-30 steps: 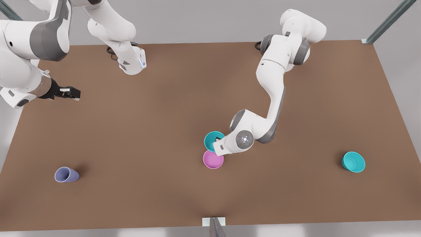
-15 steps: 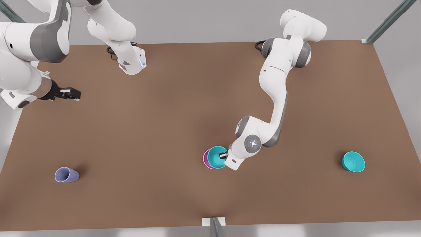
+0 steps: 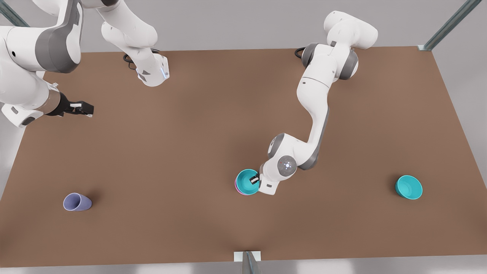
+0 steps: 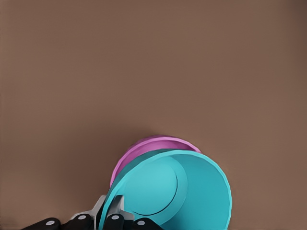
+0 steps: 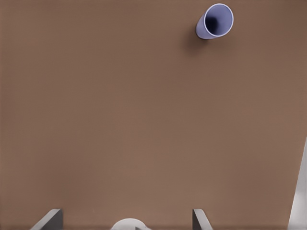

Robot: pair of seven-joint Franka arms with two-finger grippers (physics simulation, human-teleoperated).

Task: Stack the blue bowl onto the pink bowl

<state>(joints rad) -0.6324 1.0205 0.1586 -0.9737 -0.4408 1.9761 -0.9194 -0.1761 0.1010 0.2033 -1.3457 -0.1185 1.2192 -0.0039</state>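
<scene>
Placing step, near its end. Left gripper [image 3: 254, 179]: fingers clamped on the rim of the blue bowl [image 3: 247, 182], which sits tilted over the pink bowl [image 3: 237, 187] at mid-table; a thin pink edge shows beside it. Whether it is seated cannot be told. Next move, by judgement: level the bowl, lower, release, lift straight. Right gripper [image 3: 81, 109]: waiting at the front view's left, fingers spread, holding nothing.
</scene>
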